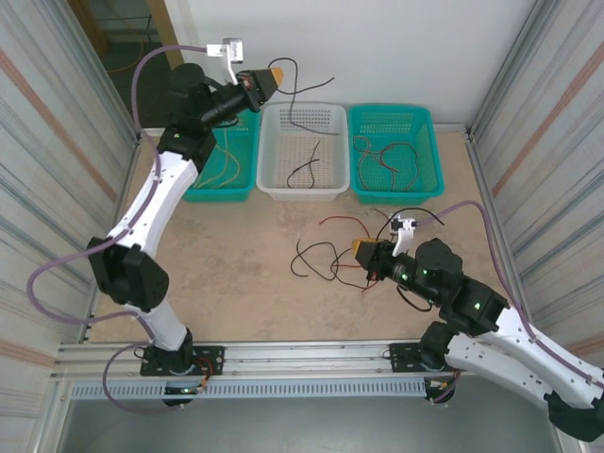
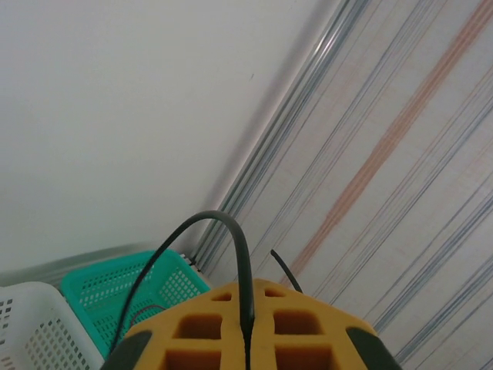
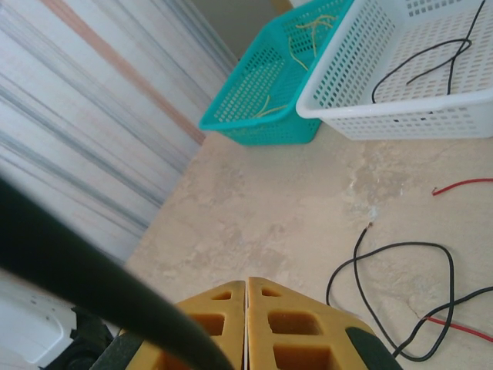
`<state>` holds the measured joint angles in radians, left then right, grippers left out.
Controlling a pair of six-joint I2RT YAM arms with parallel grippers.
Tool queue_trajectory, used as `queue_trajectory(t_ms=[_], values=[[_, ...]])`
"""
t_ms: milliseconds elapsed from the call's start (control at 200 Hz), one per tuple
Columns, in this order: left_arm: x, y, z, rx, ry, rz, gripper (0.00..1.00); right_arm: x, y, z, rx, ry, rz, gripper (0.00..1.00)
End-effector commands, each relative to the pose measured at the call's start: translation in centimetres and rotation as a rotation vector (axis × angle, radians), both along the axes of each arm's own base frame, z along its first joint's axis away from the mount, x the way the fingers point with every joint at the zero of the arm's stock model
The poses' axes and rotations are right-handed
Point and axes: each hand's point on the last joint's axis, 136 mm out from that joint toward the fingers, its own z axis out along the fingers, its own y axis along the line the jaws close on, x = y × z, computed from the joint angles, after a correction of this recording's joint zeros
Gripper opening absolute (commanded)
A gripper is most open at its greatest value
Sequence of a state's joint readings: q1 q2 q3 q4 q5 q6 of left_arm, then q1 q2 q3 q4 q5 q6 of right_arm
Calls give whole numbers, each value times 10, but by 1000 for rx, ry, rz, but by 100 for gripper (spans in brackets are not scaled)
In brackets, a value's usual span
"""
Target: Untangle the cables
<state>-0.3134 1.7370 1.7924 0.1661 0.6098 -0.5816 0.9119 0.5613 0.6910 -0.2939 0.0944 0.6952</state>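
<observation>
Where the two arms are bolted to the near edge of the bench, the right hand is held well above the bench top. Its two yellow fingers are pinched shut on a black cable. Below it lie the loose cables, black loops and red bits crossing each other on the bare bench. A thick, dark, blurry line cuts across the right wrist view, very close to the camera, and it is the cable this hand holds.

Farther back, three baskets stand in a row by the back wall. The left green basket has yellow cables in it, and the left arm covers part of it in the top view. The white basket in the middle holds a short black cable. The right green basket holds red and dark cables.

Farthest away and high up, over the back left corner of the white basket, the left hand is pinched shut on a long black cable. It loops up out of the fingers and hangs down into the white basket.
</observation>
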Motion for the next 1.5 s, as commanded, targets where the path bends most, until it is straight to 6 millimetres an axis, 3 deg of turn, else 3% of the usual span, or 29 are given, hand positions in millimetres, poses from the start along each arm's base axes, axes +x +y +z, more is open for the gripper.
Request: queue_trajectory(t_ms=[0,150,291,321,431,601,752,862,977,1107,1223,1268,1338,1493], values=[[21,-7,-11,-17,3,-5,0,1,-4,15,-12,-50,-22,0],[56,-17,-71,43,156,7,0,2,-2,18,-2,-56,-25,0],[74,-22,-124,108,293,11,78,3,4,23,-7,-61,-11,0],[75,-22,-132,121,306,12,89,3,5,25,-6,-64,-7,0],[72,-20,-144,136,326,16,97,3,10,36,-2,-84,9,0],[51,-18,-125,231,292,38,99,3,15,53,0,-112,27,0],[-1,-13,-96,372,172,111,99,7,19,70,15,-129,23,0],[-56,8,-61,270,58,165,97,12,26,84,17,-145,26,0],[-118,26,-44,127,-17,135,82,13,41,113,48,-192,71,0],[-186,18,-52,92,-125,16,68,17,56,152,69,-257,106,0],[-238,-1,-65,141,-210,-111,71,20,69,178,100,-295,135,0],[-249,-8,-72,177,-228,-134,78,17,70,191,127,-314,147,0],[-263,-23,-84,242,-256,-178,86,23,84,194,138,-306,165,0],[-264,-45,-104,346,-278,-205,91,22,93,213,209,-319,193,0]])
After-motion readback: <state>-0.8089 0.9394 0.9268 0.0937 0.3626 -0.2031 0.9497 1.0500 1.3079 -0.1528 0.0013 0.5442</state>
